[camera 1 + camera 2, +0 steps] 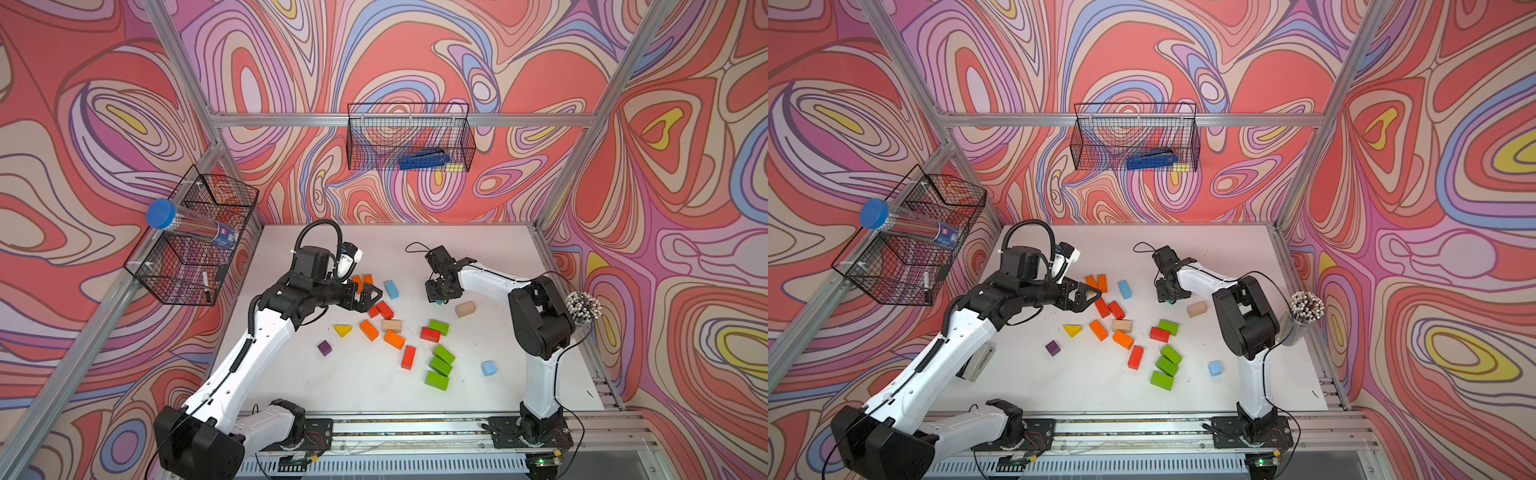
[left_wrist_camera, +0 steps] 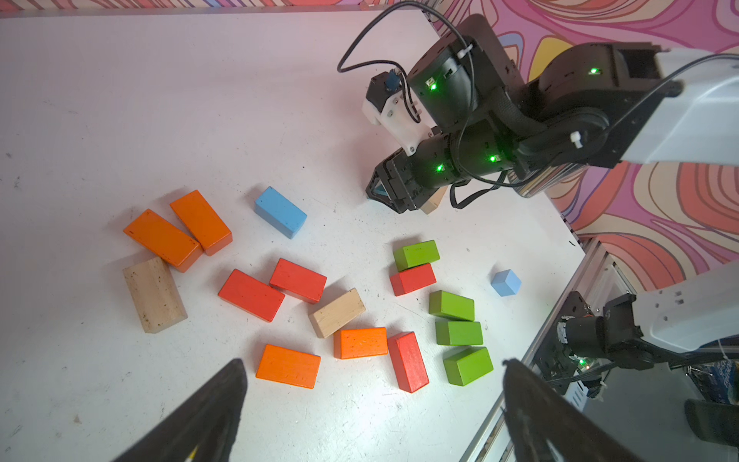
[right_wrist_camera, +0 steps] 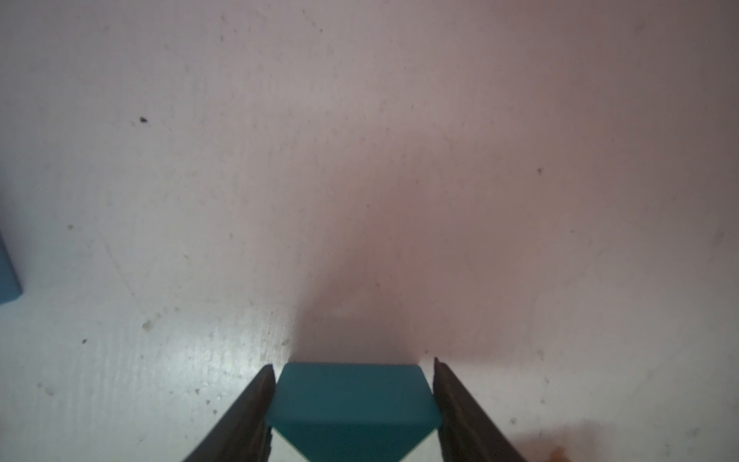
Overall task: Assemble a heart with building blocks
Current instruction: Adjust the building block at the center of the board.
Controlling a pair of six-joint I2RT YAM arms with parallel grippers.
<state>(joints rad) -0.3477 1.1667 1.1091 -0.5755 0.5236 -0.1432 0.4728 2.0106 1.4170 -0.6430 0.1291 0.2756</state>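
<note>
The right end effector (image 3: 354, 363) grips the teal wedge (image 3: 352, 400) on the counter (image 3: 360, 160): apparently a pickup step, and the next move probably calls for a steady lift.

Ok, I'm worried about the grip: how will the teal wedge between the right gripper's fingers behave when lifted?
The teal wedge looks like solid painted wood, so probably rigid and light. Its smooth paint may slip under a weak squeeze. With the right gripper straddling it, sloped faces could make it twist or squirt out; which faces get pressed is unclear.
</note>
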